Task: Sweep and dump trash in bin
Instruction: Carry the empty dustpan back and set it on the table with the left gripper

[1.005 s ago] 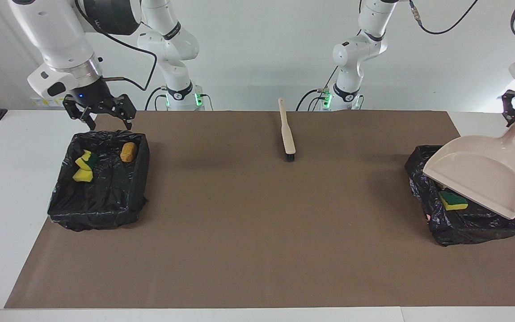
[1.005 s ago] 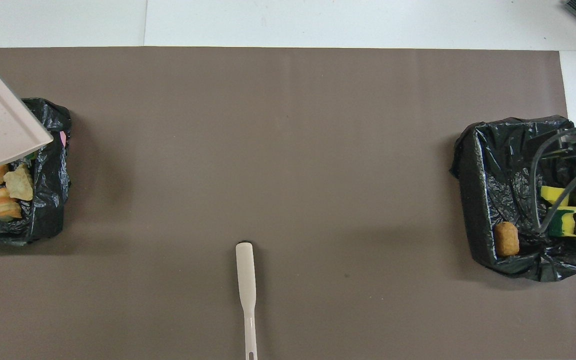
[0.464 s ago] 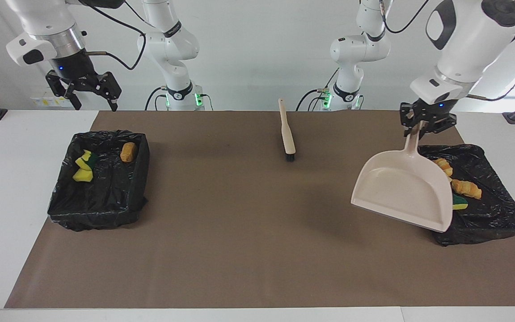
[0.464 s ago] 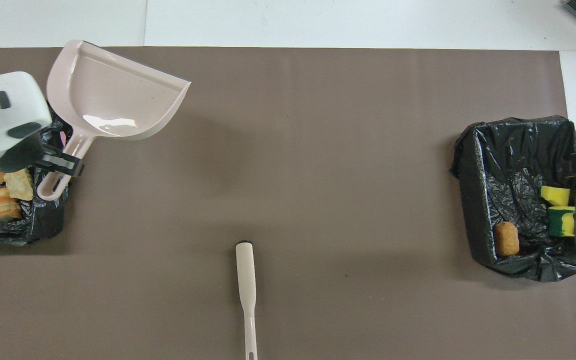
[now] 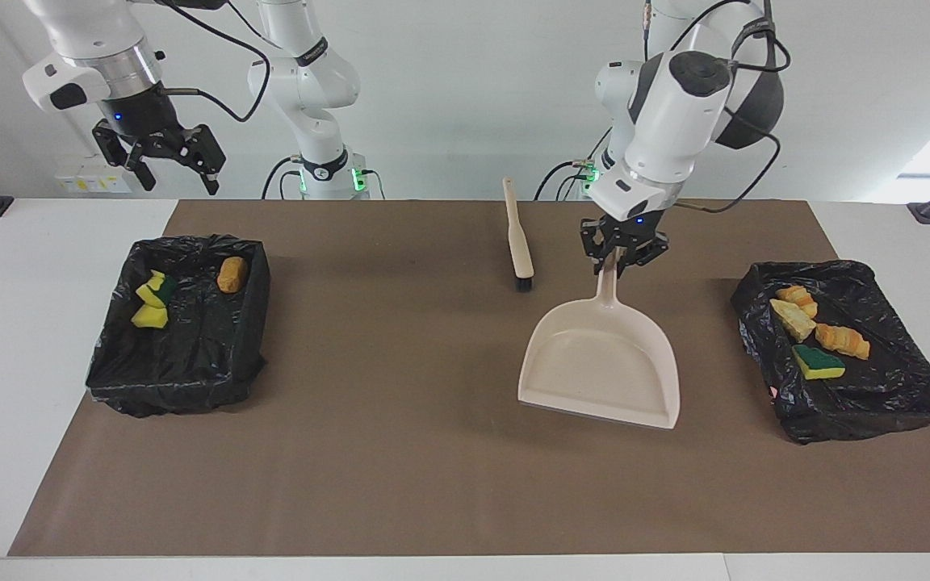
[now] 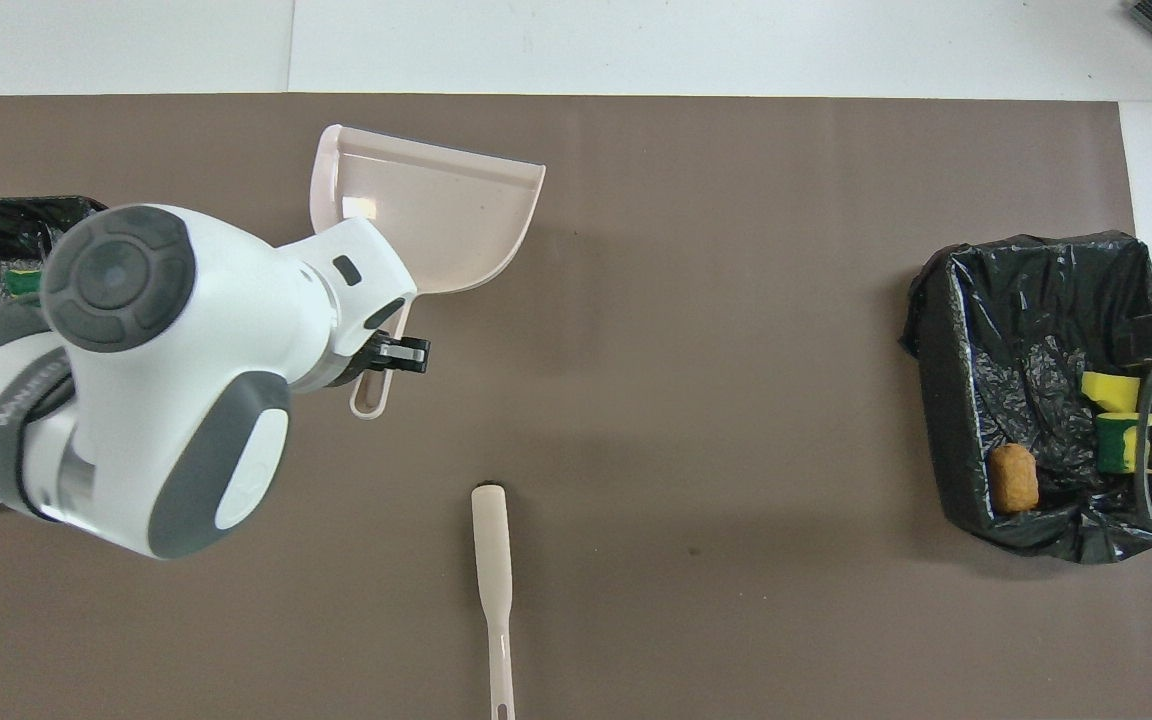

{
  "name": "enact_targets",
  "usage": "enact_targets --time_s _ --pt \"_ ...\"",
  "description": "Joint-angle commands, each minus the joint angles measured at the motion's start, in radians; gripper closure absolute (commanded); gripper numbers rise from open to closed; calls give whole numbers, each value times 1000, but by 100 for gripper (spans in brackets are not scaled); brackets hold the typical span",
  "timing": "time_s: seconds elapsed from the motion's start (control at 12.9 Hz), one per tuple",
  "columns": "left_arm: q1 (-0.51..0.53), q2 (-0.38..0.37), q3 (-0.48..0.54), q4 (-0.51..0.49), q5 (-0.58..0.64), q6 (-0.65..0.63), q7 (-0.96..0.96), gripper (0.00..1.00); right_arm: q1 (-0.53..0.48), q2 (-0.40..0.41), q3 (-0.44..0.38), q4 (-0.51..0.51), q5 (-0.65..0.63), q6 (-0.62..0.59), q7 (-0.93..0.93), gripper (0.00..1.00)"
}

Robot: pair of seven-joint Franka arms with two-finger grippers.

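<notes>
Bins: two black-lined — bin at the left arm's end (image 5: 844, 403) holds four foam chunks (image 5: 817, 362), bin at the right arm's end (image 5: 178, 379) holds three (image 5: 232, 274).
Trash: small yellow, yellow-green, tan-orange pieces.
Dustpan (image 5: 602, 371): beige, empty, over the mat.
Left gripper (image 5: 623, 260): clenched on its handle.
Right gripper (image 5: 165, 161): released, above its bin.
Brush (image 5: 518, 238): one, on the mat.

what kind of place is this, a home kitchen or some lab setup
Most likely a robotics lab, not a home. Two white robot arms stand at a white table covered by a brown paper mat. The left gripper holds a beige plastic dustpan, and black bag-lined bins hold sponge foam chunks.
</notes>
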Motion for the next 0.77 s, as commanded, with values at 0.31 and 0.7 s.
enact_targets --time_s 0.31,0.7 --pt "-131 135 22 -39 -16 184 -136 100 1 -18 2 -16 22 -12 18 0" --pt "-154 167 22 -64 -16 230 -109 100 1 -18 2 -14 22 -12 18 0"
